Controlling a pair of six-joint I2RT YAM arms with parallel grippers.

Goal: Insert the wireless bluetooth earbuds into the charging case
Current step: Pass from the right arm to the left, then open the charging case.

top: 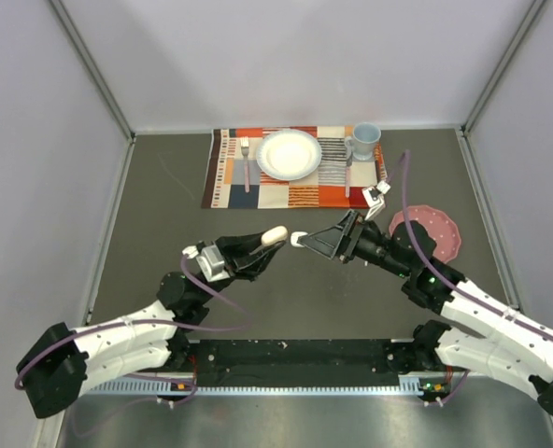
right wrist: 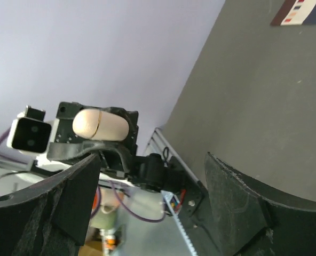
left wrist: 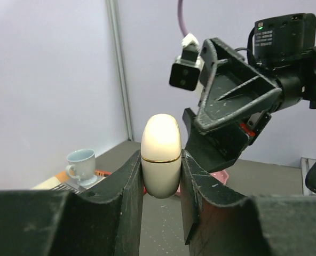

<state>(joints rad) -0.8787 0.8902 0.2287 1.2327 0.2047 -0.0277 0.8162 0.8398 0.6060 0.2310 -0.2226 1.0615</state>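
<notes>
A cream, pill-shaped charging case (top: 274,234) with a gold seam is held above the table, its lid closed. My left gripper (top: 268,240) is shut on it; in the left wrist view both fingers press its lower half (left wrist: 161,160). My right gripper (top: 306,241) faces the case from the right, a short gap away, its jaws open and empty (right wrist: 152,160). In the right wrist view the case (right wrist: 100,125) lies beyond the jaws. No earbuds show in any view. A small white spot sits at the right fingertips in the top view; I cannot tell what it is.
At the back, a patchwork placemat (top: 234,182) carries a white plate (top: 289,154), a fork (top: 246,161) and a blue cup (top: 365,140). A pink dotted disc (top: 437,231) lies at the right beside my right arm. Grey walls close in three sides.
</notes>
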